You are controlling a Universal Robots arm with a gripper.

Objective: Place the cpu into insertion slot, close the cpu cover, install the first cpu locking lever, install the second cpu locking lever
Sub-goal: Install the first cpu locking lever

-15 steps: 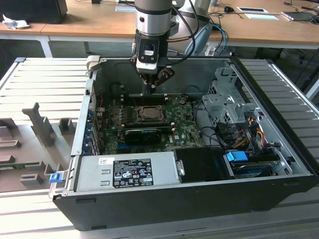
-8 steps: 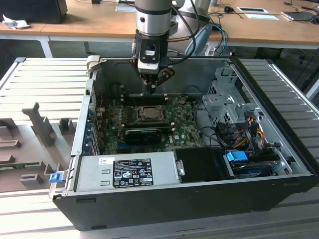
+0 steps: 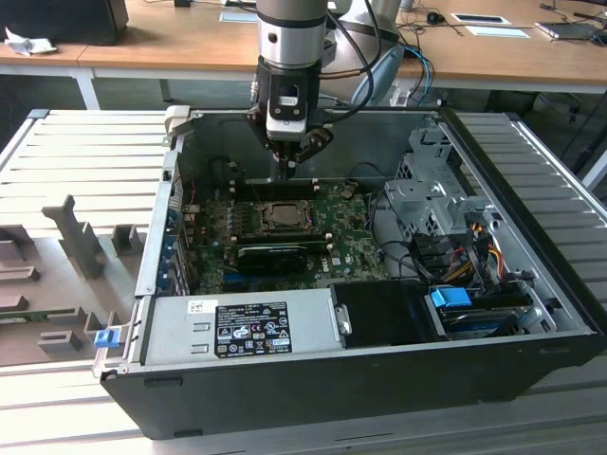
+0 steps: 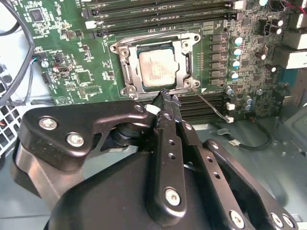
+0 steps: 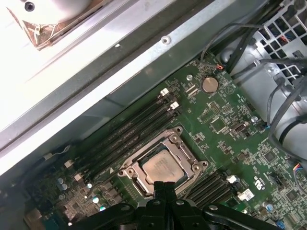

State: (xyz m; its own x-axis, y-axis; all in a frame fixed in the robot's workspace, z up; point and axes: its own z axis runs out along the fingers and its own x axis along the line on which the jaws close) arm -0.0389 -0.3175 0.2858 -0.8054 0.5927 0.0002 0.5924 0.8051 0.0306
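Observation:
The cpu (image 4: 157, 67) lies flat in its socket on the green motherboard (image 4: 72, 72), its pale metal top showing in both wrist views (image 5: 163, 167) and in the exterior view (image 3: 282, 216). The cpu cover (image 4: 184, 57) rests down around it as a metal frame, and a thin wire lever (image 4: 148, 36) runs along one side of the socket. My gripper (image 4: 165, 96) hangs well above the socket with its black fingers pressed together and nothing between them. In the exterior view the gripper (image 3: 287, 169) is over the back of the open computer case.
Memory slots (image 5: 129, 134) flank the socket on both sides. The case's walls (image 3: 152, 256) enclose the board, with a power supply (image 3: 237, 327) at the front, a drive cage (image 3: 427, 190) and cables (image 3: 474, 246) on the exterior view's right. Grey fixtures (image 3: 81, 242) stand outside on the left.

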